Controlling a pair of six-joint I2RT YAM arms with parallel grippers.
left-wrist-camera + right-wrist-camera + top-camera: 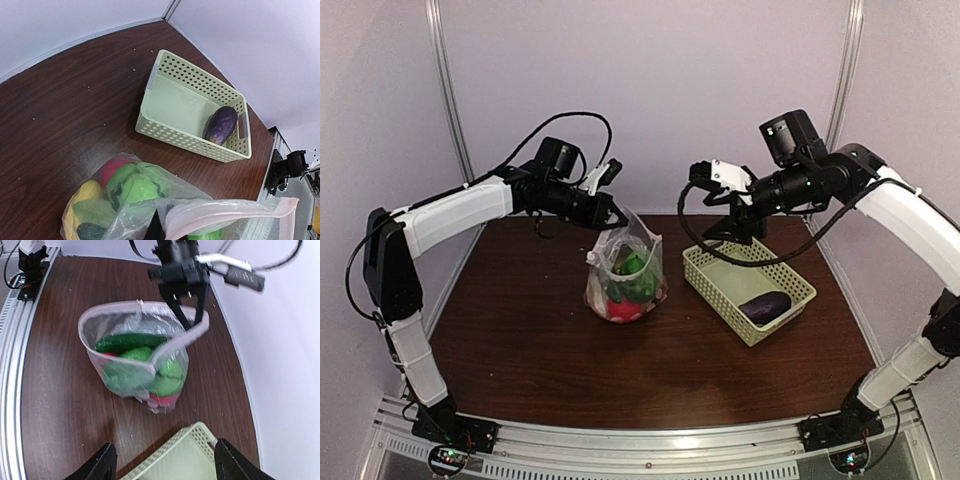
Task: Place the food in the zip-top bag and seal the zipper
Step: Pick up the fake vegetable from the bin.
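Upright on a dark brown wooden table (pixel 520 330), a clear crinkly plastic zip-top bag (pixel 625 268), its mouth gaping wide in the right wrist view. Inside, a long dark green toy cucumber (pixel 130 341) across the top, round green toy pieces (pixel 170 372) beneath it, and a red-pink toy ball (pixel 111 170) and a yellow toy piece (pixel 82 196) lower down against the plastic. Left gripper (pixel 194 322) pinched tight together on the bag's whitish-pink zipper strip (pixel 177 344) at one side of the mouth, holding that edge up. Right gripper (pixel 165 467) with jaws spread wide and nothing between them, poised above the far left corner of a pale green perforated plastic basket (pixel 716 292). Basket just to the right of the bag on the same table, near it but not touching. At the basket's near right end, a dark purple toy eggplant (pixel 766 305) on its side against the wall, outside the bag.
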